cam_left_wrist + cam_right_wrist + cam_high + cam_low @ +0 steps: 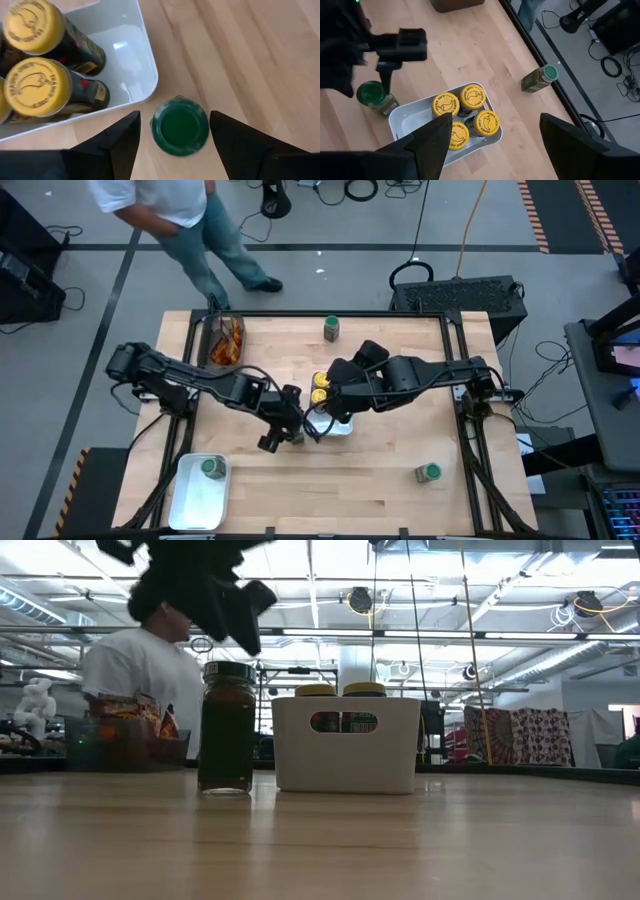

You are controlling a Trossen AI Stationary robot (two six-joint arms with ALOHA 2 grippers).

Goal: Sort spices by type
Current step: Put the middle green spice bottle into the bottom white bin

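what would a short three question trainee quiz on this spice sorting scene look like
1. True or false: the left gripper has its jaws open around a green-lidded jar.
2. How many yellow-lidded jars sit in the white tray under the right gripper?
3. The dark bin of orange packets is: A) at the table's far edge, B) inside a tray.

Key: 1 false; 2 four; 3 A.
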